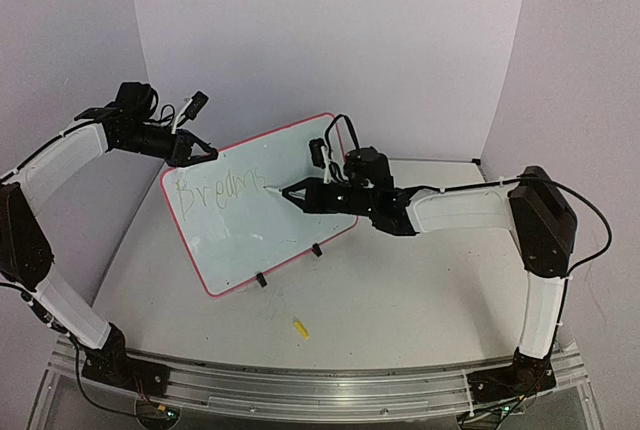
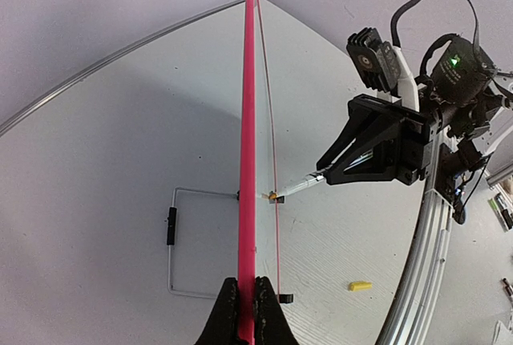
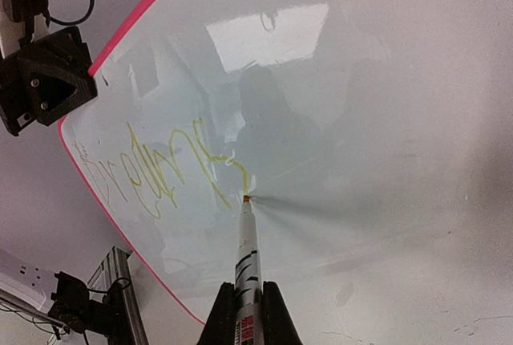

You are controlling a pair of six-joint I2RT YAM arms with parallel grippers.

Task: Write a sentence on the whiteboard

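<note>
Whiteboard point(image 1: 262, 245) faces the right claw point(image 1: 292, 193), which grips a marker point(image 1: 276, 191), tip touching just right of the writing point(image 1: 215, 192); left claw point(image 1: 203, 153) clamps the top edge.

This is looking like a robotics lab bench. A white-and-black jointed left robot arm point(image 1: 60, 160) and its matching right robot arm point(image 1: 460, 210) are standing bolted to a ribbed aluminium rail point(image 1: 300, 390) at the near edge of a plain white table point(image 1: 400, 290). Flat pale lilac walls are standing round the table. A loose black cable point(image 1: 598, 225) is trailing off the right arm, and a white power strip point(image 3: 14, 281) is lying beyond the rail. A glossy white whiteboard with a pink-red border point(image 1: 230, 240) is standing between the arms.
</note>
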